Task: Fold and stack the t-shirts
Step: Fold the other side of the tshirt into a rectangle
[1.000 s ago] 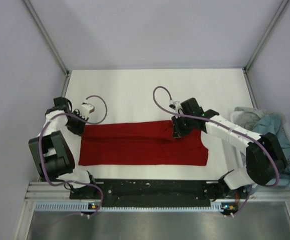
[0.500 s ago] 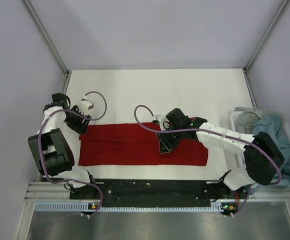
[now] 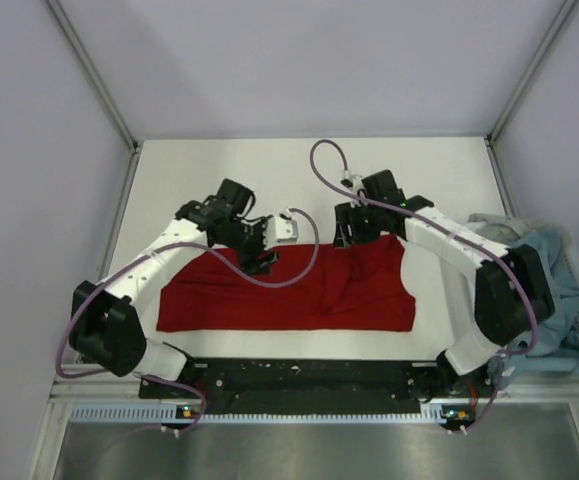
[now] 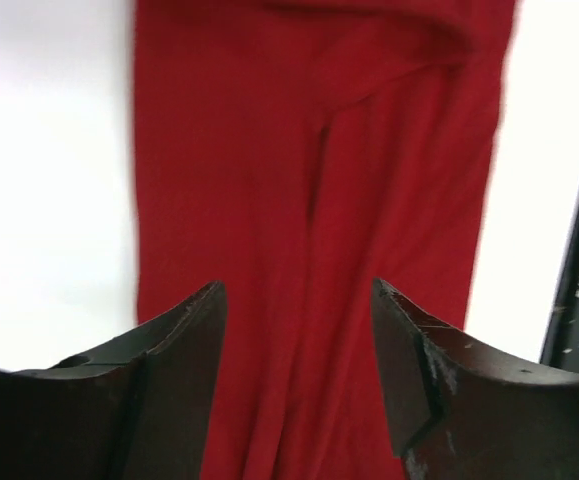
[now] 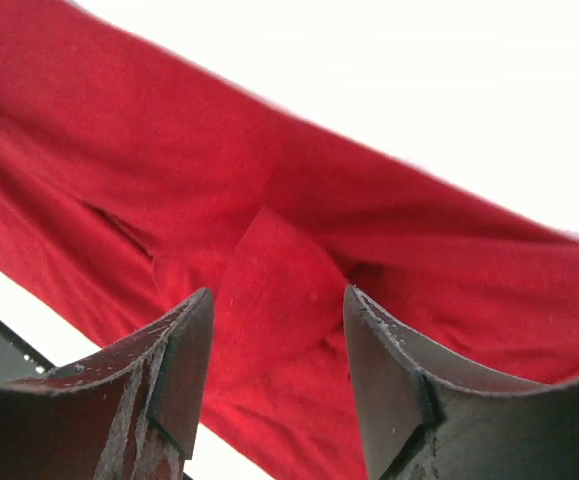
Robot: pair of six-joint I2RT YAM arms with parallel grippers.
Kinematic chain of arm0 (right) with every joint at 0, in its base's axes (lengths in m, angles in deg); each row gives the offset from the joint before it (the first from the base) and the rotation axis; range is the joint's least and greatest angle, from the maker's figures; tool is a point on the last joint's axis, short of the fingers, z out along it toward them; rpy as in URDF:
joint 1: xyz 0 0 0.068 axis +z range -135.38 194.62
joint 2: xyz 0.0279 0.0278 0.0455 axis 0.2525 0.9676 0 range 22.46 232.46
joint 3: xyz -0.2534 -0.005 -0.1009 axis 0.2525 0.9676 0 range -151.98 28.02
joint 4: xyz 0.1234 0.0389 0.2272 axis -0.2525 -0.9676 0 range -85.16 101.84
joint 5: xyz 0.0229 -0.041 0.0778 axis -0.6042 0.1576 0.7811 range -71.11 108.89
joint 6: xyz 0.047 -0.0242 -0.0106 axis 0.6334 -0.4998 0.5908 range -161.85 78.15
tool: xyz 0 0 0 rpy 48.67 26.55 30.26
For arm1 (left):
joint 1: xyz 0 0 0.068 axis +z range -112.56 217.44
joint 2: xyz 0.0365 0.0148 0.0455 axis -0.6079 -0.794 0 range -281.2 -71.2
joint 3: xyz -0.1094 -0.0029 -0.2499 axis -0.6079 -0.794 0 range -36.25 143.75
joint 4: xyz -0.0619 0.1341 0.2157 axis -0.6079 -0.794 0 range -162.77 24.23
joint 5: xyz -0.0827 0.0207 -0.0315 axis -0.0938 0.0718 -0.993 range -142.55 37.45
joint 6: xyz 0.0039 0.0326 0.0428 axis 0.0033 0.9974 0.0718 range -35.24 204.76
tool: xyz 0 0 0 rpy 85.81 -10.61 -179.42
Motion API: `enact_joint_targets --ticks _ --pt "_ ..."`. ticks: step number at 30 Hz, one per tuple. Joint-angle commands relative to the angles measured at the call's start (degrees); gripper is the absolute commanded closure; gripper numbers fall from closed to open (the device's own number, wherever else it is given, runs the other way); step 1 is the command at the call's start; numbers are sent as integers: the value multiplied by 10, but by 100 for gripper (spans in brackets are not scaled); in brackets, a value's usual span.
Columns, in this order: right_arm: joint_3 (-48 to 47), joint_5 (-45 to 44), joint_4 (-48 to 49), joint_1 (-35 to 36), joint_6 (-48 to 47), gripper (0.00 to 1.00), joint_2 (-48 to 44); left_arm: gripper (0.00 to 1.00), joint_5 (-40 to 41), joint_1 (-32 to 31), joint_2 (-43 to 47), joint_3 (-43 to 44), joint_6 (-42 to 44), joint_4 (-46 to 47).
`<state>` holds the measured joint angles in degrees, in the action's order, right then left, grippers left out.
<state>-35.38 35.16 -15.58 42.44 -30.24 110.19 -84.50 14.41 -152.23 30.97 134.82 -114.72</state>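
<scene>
Red t-shirt, long axis left-right (rumpled middle); left claw, right claw wide, empty

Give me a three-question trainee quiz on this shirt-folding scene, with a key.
1. True or false: the left gripper and the right gripper are both open over the red shirt.
2. The grey and teal shirts are heaped: A) right of the red shirt; B) left of it; C) on top of it.
3. Fill in: both grippers are at the red shirt's ___ edge (near or far).

Key: 1 true; 2 A; 3 far.
</scene>
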Motion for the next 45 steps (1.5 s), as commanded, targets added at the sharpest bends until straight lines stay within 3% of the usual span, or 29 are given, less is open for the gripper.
enact_joint_targets --ticks 1,5,10,13,21,26,35,45 --pt "-71 3 25 6 -3 45 81 35 -22 -119 -20 -11 -27 17" --pt "-96 27 33 6 -20 46 133 31 24 -227 -53 -34 -52 83" --pt "-99 61 44 6 -23 51 155 31 75 -293 -93 -50 -80 154" --pt "-96 86 47 7 -18 61 159 31 97 -308 -119 -46 -102 182" --pt "-90 73 48 13 -20 64 177 33 161 -312 -170 -50 -156 257" --pt "-92 62 47 17 -19 100 179 35 127 -315 -197 -31 -168 220" --pt "-11 -7 -49 15 4 100 28 32 89 -317 -143 -72 -136 213" --pt "149 15 -86 15 105 100 -103 31 73 -326 -177 -60 -141 232"
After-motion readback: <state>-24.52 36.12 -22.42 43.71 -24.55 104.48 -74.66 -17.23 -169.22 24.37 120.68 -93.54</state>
